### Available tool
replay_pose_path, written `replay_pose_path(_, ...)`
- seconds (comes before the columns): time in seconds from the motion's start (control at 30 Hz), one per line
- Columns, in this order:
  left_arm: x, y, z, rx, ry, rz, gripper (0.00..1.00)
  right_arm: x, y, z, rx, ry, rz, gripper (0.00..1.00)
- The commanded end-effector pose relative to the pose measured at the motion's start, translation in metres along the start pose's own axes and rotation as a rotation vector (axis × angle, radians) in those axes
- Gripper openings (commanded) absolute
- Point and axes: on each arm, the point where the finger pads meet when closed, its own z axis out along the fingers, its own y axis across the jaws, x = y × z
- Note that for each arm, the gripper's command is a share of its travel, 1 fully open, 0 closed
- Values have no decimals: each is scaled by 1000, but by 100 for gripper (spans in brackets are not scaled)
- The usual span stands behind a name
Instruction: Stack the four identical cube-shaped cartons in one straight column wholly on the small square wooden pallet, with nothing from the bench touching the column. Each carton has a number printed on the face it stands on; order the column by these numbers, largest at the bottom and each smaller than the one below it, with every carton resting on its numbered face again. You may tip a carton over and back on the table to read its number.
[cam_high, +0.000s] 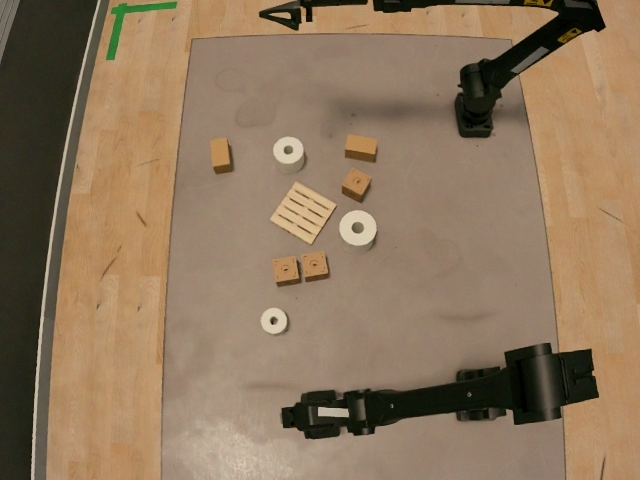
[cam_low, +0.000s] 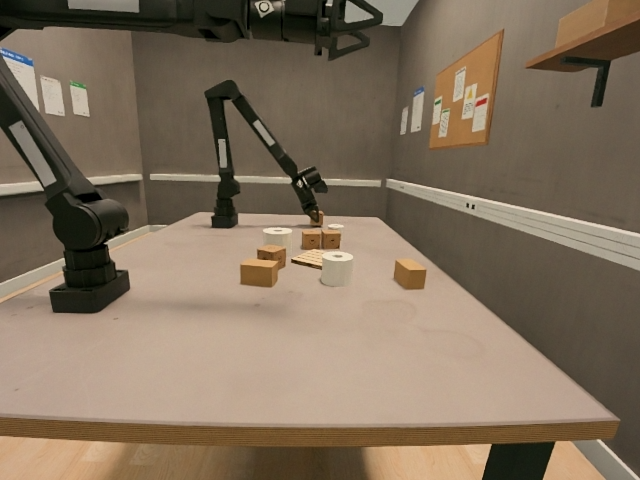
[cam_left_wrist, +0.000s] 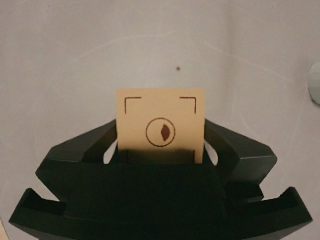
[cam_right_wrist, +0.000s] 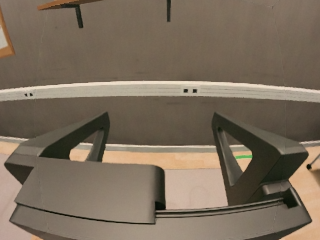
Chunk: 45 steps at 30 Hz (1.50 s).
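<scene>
My left gripper (cam_left_wrist: 160, 118) is shut on a brown cube carton (cam_left_wrist: 135, 107) (cam_low: 320, 219), whose circled mark faces the left wrist camera. It is low over the far end of the table in the exterior view; the arm hides it in the top view. Whether the carton touches the table is unclear. Two cartons (cam_high: 285, 269) (cam_high: 314, 265) stand side by side. Another carton (cam_high: 356, 181) (cam_low: 271, 256) stands turned beyond the pallet. The slatted pallet (cam_high: 310, 238) (cam_low: 305, 260) bears nothing. No printed numbers show. My right gripper (cam_right_wrist: 160, 117) (cam_low: 373, 28) is open and empty, high above the table.
White rolls (cam_high: 357, 232) (cam_high: 288, 155) stand close to two sides of the pallet. A smaller roll (cam_high: 273, 320) lies between the carton pair and my left arm. Plain brown boxes (cam_high: 360, 148) (cam_high: 220, 155) stand farther out. One is close to the turned carton.
</scene>
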Motion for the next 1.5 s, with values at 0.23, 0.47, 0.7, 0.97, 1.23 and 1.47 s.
replay_pose_path(0.23, -6, 0, 4, -2, -24, -1, 50, -28, 0, -2, 2, -46, -14, 100)
replay_pose_path(0.47, -2, 0, 9, -2, -16, -1, 50, -28, 0, -2, 2, -46, -14, 100)
replay_pose_path(0.7, -1, 0, 12, -2, -16, -1, 50, -28, 0, -2, 2, -46, -14, 100)
replay_pose_path(0.97, -1, 0, 13, -2, -18, -1, 50, -28, 0, -2, 2, -46, -14, 100)
replay_pose_path(1.23, 7, 0, 3, -2, -7, -10, 79, -28, 0, -2, 2, -46, -14, 100)
replay_pose_path(1.47, 29, -1, 1, -2, 26, -10, 79, -28, 0, -2, 2, -46, -14, 100)
